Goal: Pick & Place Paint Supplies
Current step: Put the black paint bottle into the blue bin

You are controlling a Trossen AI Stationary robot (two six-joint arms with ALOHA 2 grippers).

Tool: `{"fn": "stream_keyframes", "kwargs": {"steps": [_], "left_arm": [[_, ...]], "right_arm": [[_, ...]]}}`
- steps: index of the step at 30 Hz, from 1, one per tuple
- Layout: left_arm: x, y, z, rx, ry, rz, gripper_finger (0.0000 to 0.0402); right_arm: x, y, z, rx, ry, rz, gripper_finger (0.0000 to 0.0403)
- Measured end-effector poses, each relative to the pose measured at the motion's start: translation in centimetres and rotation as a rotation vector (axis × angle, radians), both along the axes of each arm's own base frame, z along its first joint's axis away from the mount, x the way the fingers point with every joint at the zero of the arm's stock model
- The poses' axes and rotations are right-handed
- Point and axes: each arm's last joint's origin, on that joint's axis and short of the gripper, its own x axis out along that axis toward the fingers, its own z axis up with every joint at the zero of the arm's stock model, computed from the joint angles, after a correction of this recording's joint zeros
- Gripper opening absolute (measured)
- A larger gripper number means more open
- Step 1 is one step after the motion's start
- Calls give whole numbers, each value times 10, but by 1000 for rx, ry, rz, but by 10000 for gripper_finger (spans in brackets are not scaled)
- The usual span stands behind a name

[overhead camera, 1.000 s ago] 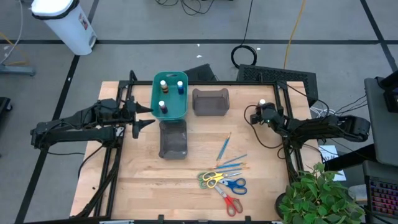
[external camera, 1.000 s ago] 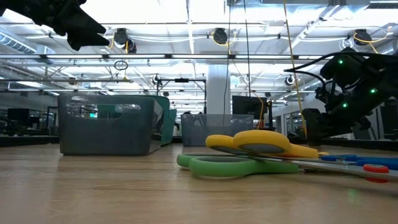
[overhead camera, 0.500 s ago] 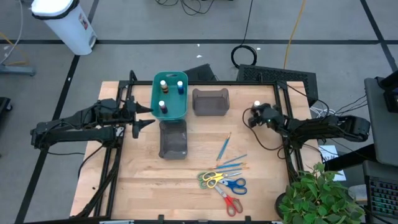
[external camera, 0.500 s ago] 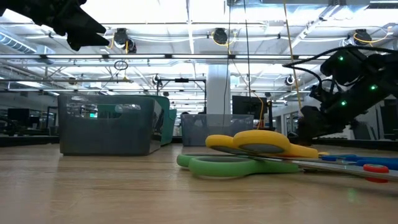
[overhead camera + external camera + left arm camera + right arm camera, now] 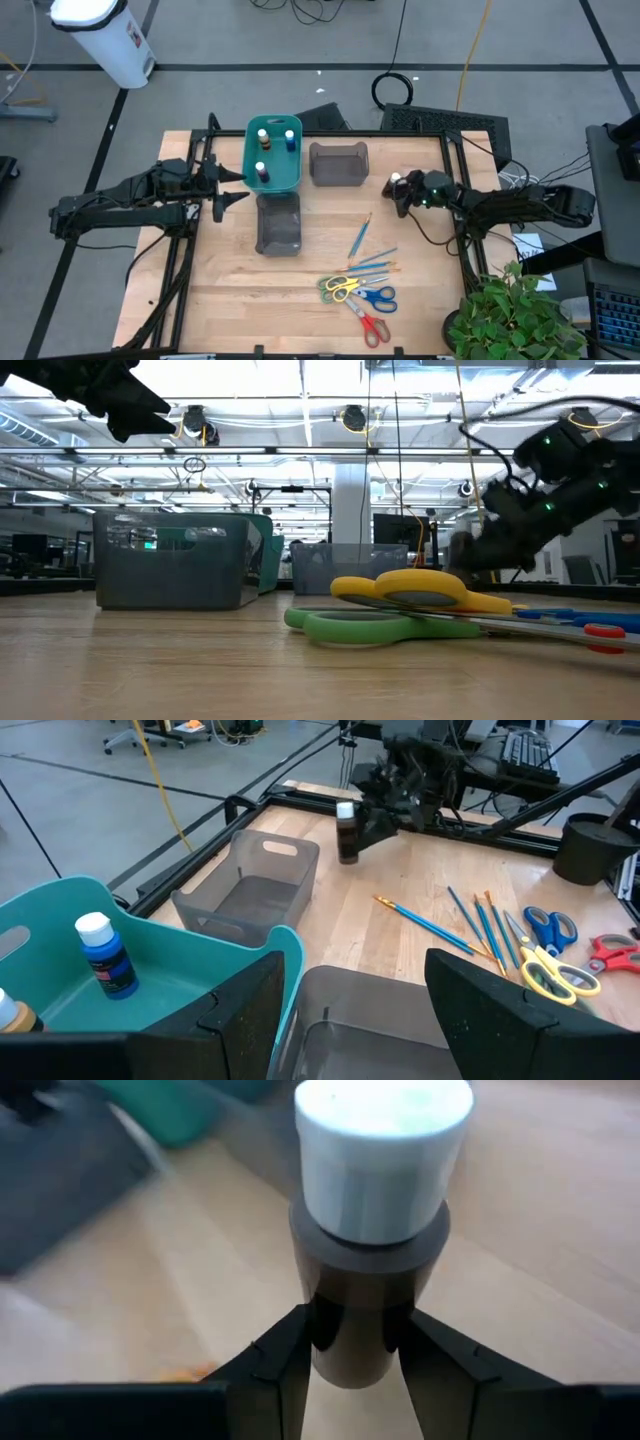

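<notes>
My right pincer (image 5: pixel 350 1342) clasps a dark white-capped paint bottle (image 5: pixel 368 1230) above the worktop's right edge – my wrist view shows that grip – while my left pincer (image 5: pixel 225 185) hangs released beside the teal bin (image 5: pixel 280 175).

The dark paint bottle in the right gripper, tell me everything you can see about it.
The dark paint bottle is small and round, dark brown with a white cap, apparently plastic. It stands upright, clamped at its lower body between the right gripper's fingers, held above the wooden table, right of the grey bin. Only the fingers touch it.
</notes>
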Motion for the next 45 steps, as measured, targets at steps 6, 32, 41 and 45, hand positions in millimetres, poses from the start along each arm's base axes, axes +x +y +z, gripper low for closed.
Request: {"fn": "stream_keyframes", "kwargs": {"steps": [6,32,41,45], "left_arm": [[0,0,0,0,0,1,251],[2,0,7,-1,-73,4,251],[2,0,6,-5,-71,6,251],[2,0,7,-5,-73,6,251]], "right_arm": [[20,8,20,-48,-58,126,125],[71,61,90,-232,-178,455,125],[78,77,105,-248,-189,500,125],[79,81,110,-281,-199,530,125]]}}
